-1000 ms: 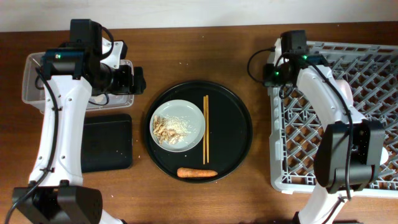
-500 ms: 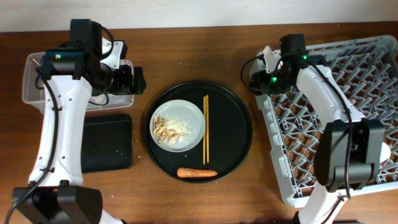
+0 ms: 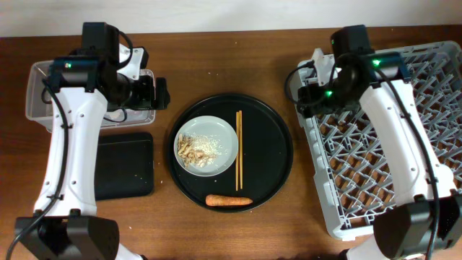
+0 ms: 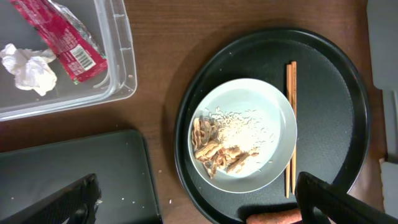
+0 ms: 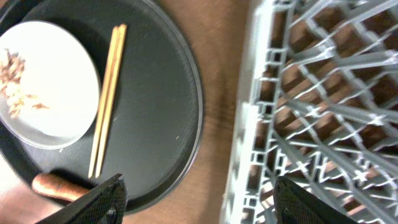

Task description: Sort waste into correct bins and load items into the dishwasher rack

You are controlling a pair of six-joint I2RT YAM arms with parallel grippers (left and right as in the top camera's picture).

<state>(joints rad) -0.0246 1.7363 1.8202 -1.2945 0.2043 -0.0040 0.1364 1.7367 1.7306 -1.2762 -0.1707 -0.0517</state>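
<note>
A pale plate with beige food scraps lies on the large round black tray. Wooden chopsticks lie beside it, and an orange carrot lies near the front. The clear tub holds the red wrapper and the white scrap. The flat black tray lies in front of the tub. The grey rack sits tilted at the right. My left gripper is open beside the tub. My right gripper is open over the rack's far left corner. No bowl or cup shows.
Bare brown table shows between the round tray and the rack, and also between the tub and the round tray. The rack reaches the right edge of the view.
The rack has turned, and its far left corner has swung left toward the round tray. My right arm has moved with it. My left arm has not moved.
</note>
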